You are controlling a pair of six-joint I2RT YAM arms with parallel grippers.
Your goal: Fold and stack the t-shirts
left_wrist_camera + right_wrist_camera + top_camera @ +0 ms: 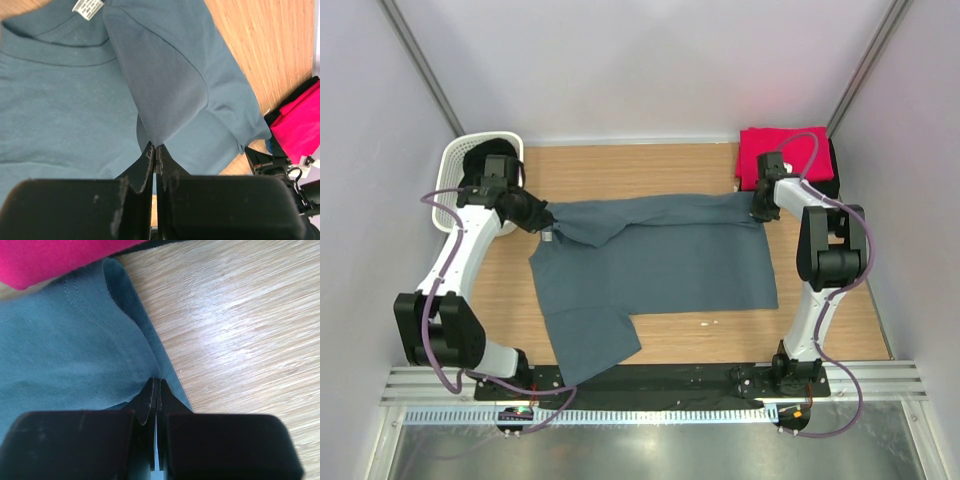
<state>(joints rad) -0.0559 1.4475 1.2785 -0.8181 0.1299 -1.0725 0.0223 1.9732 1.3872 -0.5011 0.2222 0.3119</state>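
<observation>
The slate blue-grey t-shirt [660,265] lies spread across the middle of the wooden table [620,165], its far sleeve folded inward. The left pincer [154,150] is clenched on that fold by the collar. The right pincer [156,382] grips the far hem corner, just beside the folded red t-shirt [785,150]. Bare wood runs along the far edge, and a white basket [455,165] sits in the far left corner against pale walls.

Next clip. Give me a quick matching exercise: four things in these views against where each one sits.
Things:
1 blue-grey shirt
2 red shirt
3 basket
4 neck label

Places:
A far left corner of the table
B far right corner
C at the shirt's collar
D spread across the middle

Pairs: 1-D; 2-B; 3-A; 4-C
</observation>
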